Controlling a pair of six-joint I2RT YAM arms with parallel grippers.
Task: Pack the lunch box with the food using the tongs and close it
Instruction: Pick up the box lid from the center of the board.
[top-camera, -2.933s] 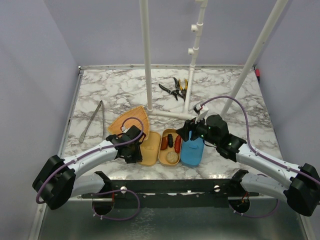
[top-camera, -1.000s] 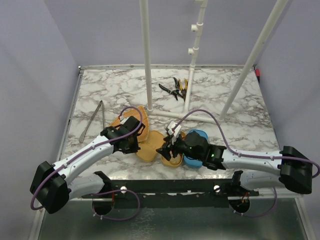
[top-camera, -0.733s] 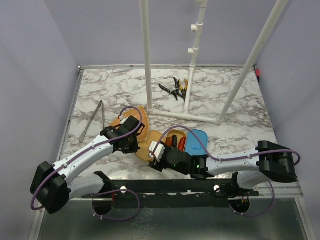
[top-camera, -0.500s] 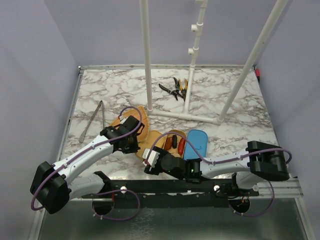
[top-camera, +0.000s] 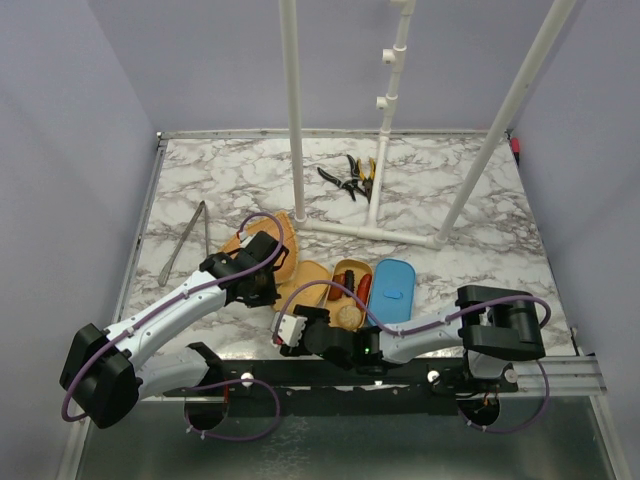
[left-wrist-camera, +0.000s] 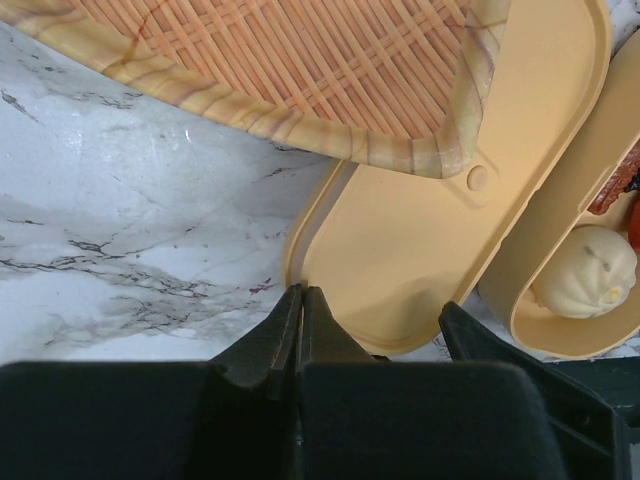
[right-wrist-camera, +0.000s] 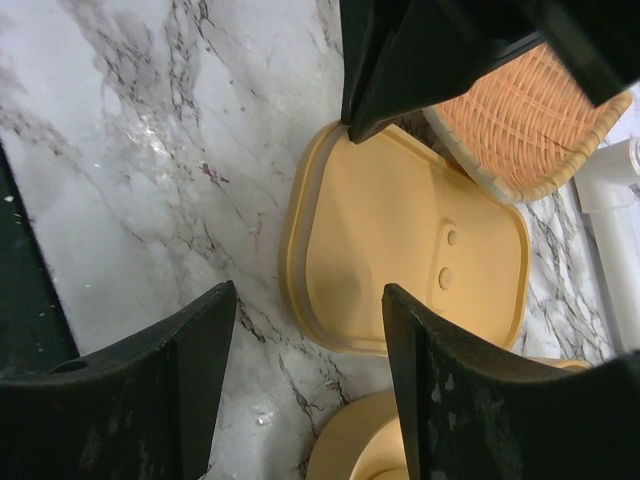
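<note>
Smooth oval tan lid (left-wrist-camera: 430, 250) nr woven basket (left-wrist-camera: 330, 60)

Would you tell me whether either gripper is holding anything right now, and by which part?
The yellow lid is held. The left gripper is shut on the rim of the yellow lid; the right gripper stands open near that lid, empty.

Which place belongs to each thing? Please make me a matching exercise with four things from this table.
Things
1. long grey metal tongs
2. black-and-yellow-handled pliers
3. blue oval plastic lid
4. round beige bun

Places
A. inside the yellow oblong lunch box
B. far side of the marble table, between the white poles
C. directly right of the lunch box
D. left of the woven orange tray

Pairs: 1-D, 2-B, 3-C, 4-A
</note>
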